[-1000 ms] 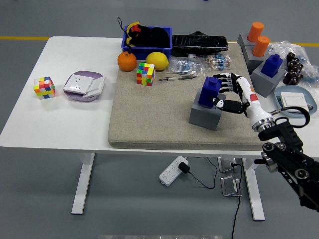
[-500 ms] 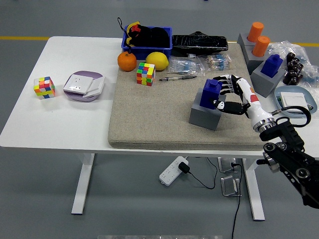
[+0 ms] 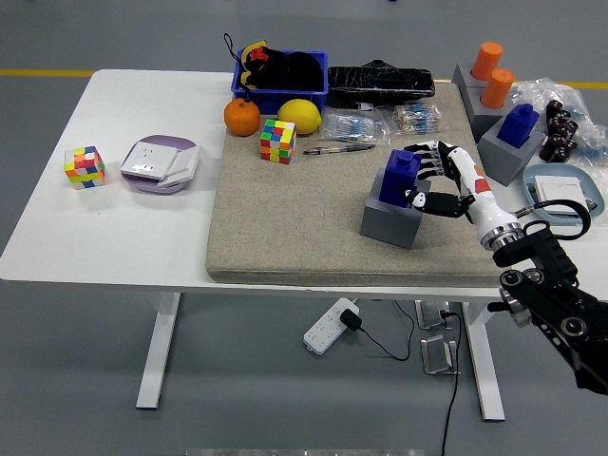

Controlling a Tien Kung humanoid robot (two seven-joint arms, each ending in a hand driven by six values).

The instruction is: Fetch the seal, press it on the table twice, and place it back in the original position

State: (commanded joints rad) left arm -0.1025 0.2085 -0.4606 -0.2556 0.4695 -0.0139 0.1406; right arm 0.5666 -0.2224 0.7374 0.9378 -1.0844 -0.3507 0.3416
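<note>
A beige mat (image 3: pixel 285 218) covered the white table (image 3: pixel 114 228). On the mat stood a grey holder (image 3: pixel 389 226) with the blue seal (image 3: pixel 398 177) seated in it. The right hand (image 3: pixel 439 180) lay against the seal, fingers (image 3: pixel 425 158) curled about it.

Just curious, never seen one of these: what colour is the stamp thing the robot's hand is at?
The seal is dark blue, on a grey block; the head view shows it.
</note>
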